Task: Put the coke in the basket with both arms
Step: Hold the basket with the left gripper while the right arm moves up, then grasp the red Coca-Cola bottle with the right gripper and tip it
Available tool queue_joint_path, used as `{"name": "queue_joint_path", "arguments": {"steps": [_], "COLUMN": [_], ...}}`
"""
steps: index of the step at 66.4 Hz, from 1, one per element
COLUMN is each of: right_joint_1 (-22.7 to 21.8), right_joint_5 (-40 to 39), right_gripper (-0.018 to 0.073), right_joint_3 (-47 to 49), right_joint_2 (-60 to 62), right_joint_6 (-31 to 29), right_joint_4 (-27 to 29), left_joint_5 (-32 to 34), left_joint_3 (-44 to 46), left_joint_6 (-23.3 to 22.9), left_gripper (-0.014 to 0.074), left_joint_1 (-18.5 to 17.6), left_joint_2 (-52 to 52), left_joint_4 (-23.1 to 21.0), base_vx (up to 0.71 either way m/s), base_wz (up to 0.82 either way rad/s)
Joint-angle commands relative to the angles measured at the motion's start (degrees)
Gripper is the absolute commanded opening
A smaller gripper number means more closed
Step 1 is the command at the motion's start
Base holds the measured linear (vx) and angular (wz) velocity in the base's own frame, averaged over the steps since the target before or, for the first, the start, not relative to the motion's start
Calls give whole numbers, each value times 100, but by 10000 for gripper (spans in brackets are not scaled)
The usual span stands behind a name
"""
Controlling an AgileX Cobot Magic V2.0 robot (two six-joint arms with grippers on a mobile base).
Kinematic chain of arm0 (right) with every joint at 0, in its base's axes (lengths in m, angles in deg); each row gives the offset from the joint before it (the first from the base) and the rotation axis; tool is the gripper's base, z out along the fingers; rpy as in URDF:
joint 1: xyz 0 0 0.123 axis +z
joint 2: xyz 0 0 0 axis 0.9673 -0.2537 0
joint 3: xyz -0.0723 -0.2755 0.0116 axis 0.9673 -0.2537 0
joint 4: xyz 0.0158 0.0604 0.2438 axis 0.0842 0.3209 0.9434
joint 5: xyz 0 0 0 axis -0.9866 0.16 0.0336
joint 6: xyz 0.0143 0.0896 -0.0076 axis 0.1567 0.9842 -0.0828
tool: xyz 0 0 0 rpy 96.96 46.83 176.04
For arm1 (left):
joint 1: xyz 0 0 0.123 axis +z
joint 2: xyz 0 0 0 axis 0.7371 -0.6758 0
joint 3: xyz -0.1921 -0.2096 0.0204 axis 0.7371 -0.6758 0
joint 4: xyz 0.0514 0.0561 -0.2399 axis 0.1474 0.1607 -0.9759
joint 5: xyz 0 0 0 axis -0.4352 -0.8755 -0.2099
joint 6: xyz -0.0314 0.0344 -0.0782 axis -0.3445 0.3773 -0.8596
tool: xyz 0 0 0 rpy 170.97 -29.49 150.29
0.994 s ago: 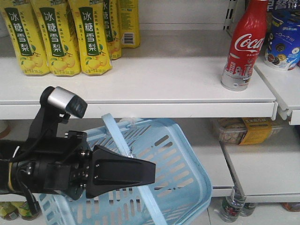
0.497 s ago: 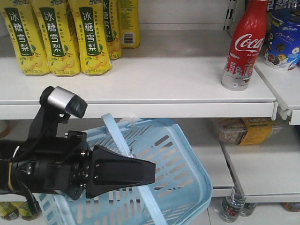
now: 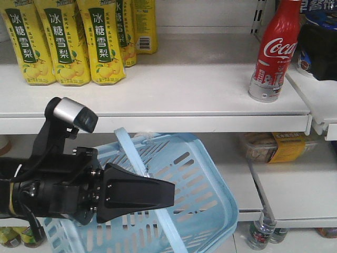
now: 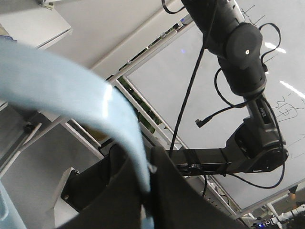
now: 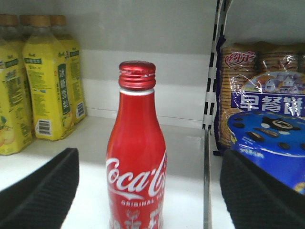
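The coke (image 3: 274,52), a red bottle with a white swirl logo and red cap, stands upright at the right end of the upper white shelf (image 3: 174,95). In the right wrist view the coke (image 5: 137,157) stands between the fingers of my right gripper (image 5: 148,191), which is open and apart from it. That gripper shows as a dark shape (image 3: 320,47) just right of the bottle. Below the shelf hangs the light blue basket (image 3: 210,179), tilted. My left gripper (image 3: 167,194) is shut on the basket's handle strap (image 4: 71,100).
Yellow pear-drink bottles (image 3: 63,42) fill the shelf's left end. Biscuit packs and a blue tub (image 5: 267,129) sit right of the slotted shelf post (image 5: 209,95). A packaged snack (image 3: 276,147) lies on the lower shelf, and small bottles (image 3: 260,234) stand near the floor.
The dark shape of my right gripper has come into the front view at the right edge, covering the blue tub beside the coke. The left arm and basket have not moved.
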Motion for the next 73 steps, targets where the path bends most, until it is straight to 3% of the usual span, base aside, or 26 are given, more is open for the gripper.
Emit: {"name": "queue_joint_path", "arguments": {"steps": [1, 22, 29, 36, 43, 51, 73], "right_joint_1": [32, 94, 94, 94, 94, 94, 94], "right_joint_5": [-552, -515, -402, -440, -382, 227, 2108], "right_gripper": [581, 579, 529, 392, 189, -17, -6], "right_joint_3": [454, 1436, 1521, 1513, 1513, 1513, 1513], "right_joint_2": [-364, -1342, -1482, -1486, -1451, -1297, -104], "right_joint_6": [-54, -57, -45, -45, -51, -99, -161], "right_joint_4": [43, 57, 78, 244, 367, 342, 393], "left_joint_5": [1161, 1161, 1161, 1161, 1161, 1161, 1161], "left_joint_3": [152, 152, 152, 152, 152, 152, 152], "left_joint_6": [52, 52, 52, 52, 52, 52, 52], "left_gripper": [-7, -7, -7, -7, -7, -7, -8], "left_joint_1": [-31, -31, -31, -31, -31, -31, -31], "left_joint_2": [146, 146, 146, 146, 146, 146, 146], "left_joint_4": [-516, -516, -516, -516, -516, -516, -516], "base_vx": [0, 0, 0, 0, 0, 0, 0], "base_wz": [0, 0, 0, 0, 0, 0, 0]}}
